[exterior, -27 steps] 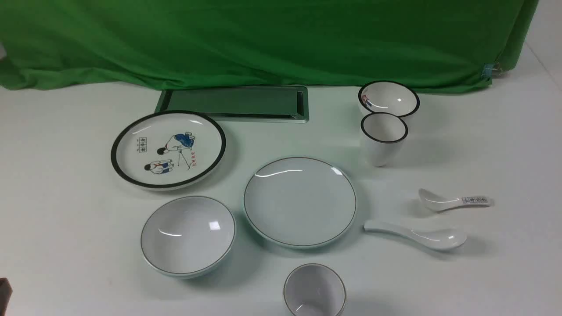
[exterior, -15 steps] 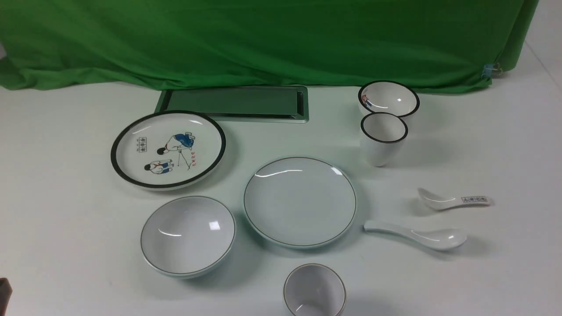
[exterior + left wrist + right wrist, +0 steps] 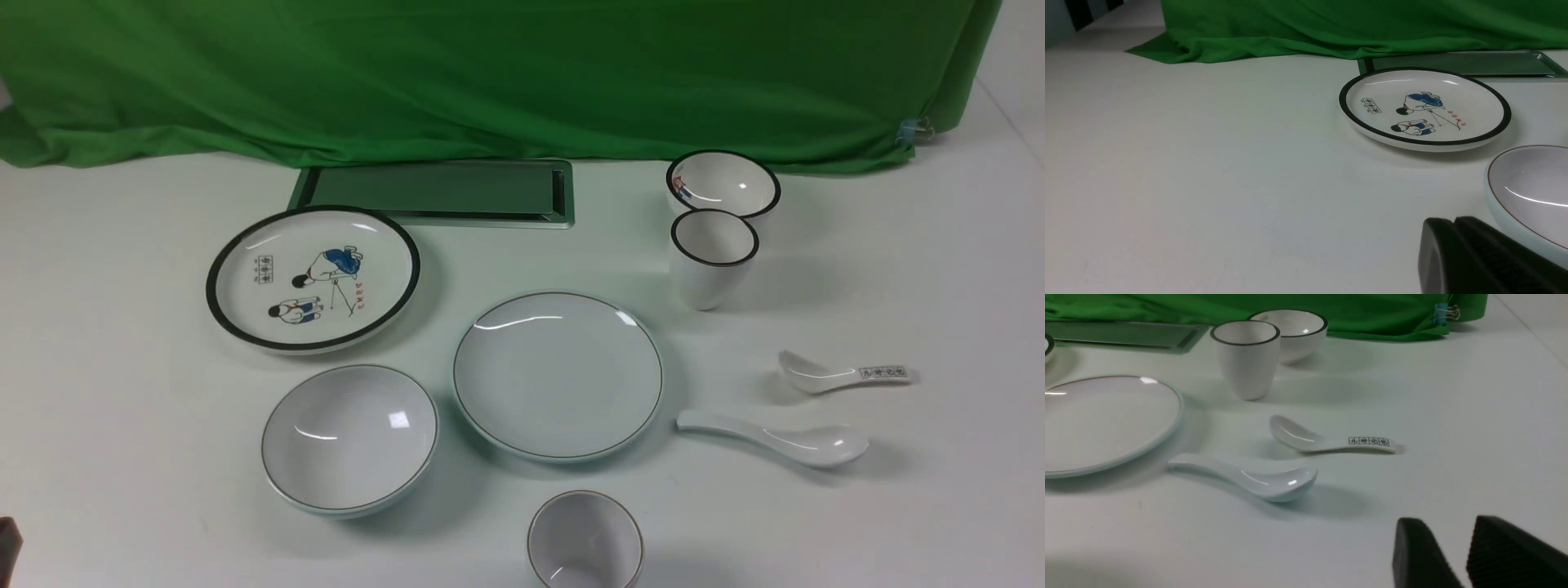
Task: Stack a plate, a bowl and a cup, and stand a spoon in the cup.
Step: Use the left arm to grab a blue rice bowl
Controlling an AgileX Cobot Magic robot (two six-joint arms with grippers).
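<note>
The plain plate (image 3: 558, 376) lies mid-table, and also shows in the right wrist view (image 3: 1102, 420). The plain bowl (image 3: 349, 437) sits to its left, apart from it. The small cup (image 3: 584, 543) stands upright at the near edge, partly cut off. The plain white spoon (image 3: 775, 441) lies right of the plate, handle toward it. My left gripper (image 3: 1447, 222) is shut and empty, well above the table, well left of the bowl; only its tip (image 3: 6, 547) shows in the front view. My right gripper (image 3: 1449, 526) is slightly open and empty, nearer than the spoon (image 3: 1249, 479).
A black-rimmed cartoon plate (image 3: 313, 278) lies back left. A tall black-rimmed cup (image 3: 714, 257) and a black-rimmed bowl (image 3: 722, 184) stand back right. A shorter spoon with printed characters (image 3: 841, 374) lies behind the plain spoon. A metal tray (image 3: 437, 192) and green cloth (image 3: 490, 73) line the back.
</note>
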